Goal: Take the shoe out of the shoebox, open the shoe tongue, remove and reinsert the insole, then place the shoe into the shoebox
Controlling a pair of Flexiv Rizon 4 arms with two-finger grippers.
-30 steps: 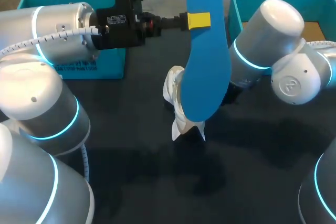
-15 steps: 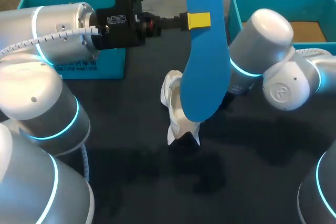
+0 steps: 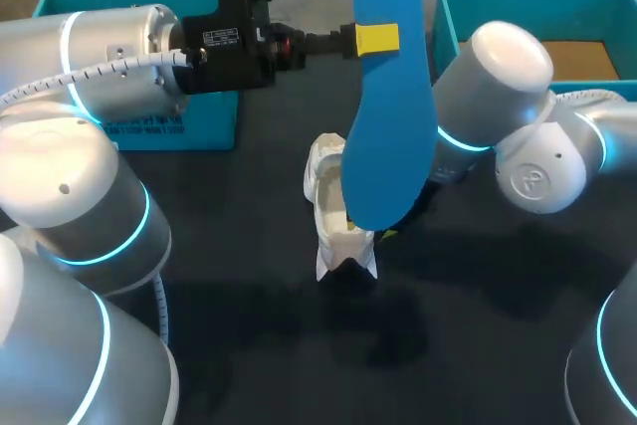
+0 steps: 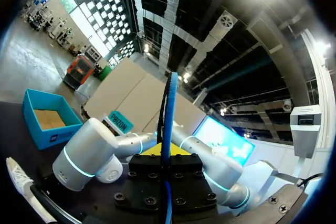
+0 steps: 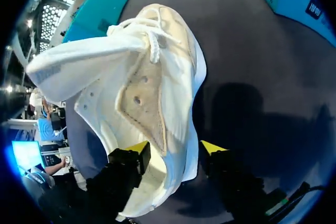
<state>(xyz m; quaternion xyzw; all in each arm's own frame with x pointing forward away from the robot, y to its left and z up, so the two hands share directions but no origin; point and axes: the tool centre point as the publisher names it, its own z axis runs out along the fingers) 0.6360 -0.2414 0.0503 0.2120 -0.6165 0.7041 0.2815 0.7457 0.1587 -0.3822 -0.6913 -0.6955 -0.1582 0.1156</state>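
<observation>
My left gripper is shut on a blue insole and holds it high over the table's middle. In the left wrist view the insole stands edge-on, clamped in that gripper. A white shoe lies on the dark table under the insole, its opening facing up. My right arm comes in from the right, its gripper mostly hidden behind the insole. In the right wrist view the shoe fills the picture. The right gripper is open, its fingers straddling the shoe's side wall near the heel.
An open teal shoebox with a brown bottom stands at the back right, just behind my right arm. A second teal box part sits at the back left under my left arm. Dark table lies bare in front of the shoe.
My right arm has moved left and lower with the shoe, setting it further down on the table. Its fingers have spread apart. My left arm and the insole have stayed put.
</observation>
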